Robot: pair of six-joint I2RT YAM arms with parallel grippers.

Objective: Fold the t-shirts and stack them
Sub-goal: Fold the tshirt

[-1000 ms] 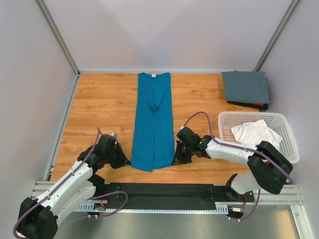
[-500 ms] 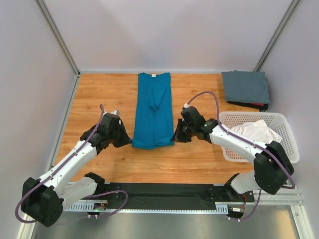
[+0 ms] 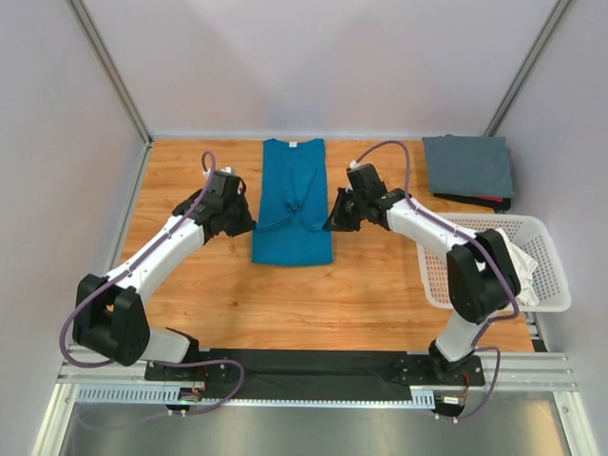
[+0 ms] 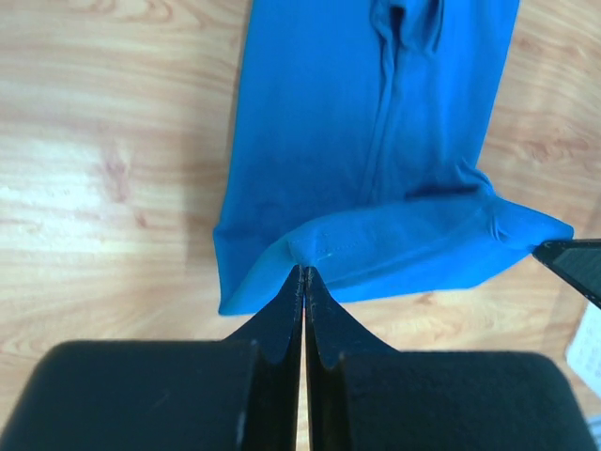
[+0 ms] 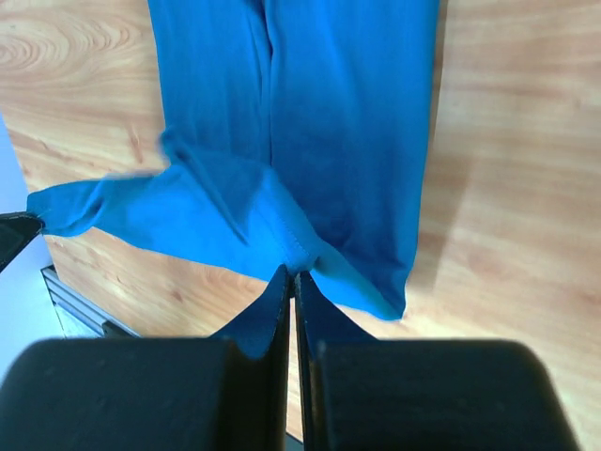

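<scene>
The teal-blue t-shirt (image 3: 293,204) lies as a long narrow strip in the middle of the table, collar at the far edge. Its near hem is lifted and carried back over the strip. My left gripper (image 3: 253,226) is shut on the hem's left corner, seen in the left wrist view (image 4: 303,270) against the blue cloth (image 4: 376,141). My right gripper (image 3: 329,224) is shut on the right corner, seen in the right wrist view (image 5: 293,272) with the cloth (image 5: 347,113). The slate grey t-shirt (image 3: 467,165) lies folded at the far right. The white t-shirt (image 3: 518,249) sits crumpled in the basket.
A white plastic lattice basket (image 3: 551,296) stands at the right edge, near my right arm. A dark red and black item (image 3: 480,200) lies under the grey shirt. Grey walls enclose the table on three sides.
Both grippers have moved away from the near edge toward the far side, carrying the teal shirt's hem over the strip. The visible strip is now much shorter.
</scene>
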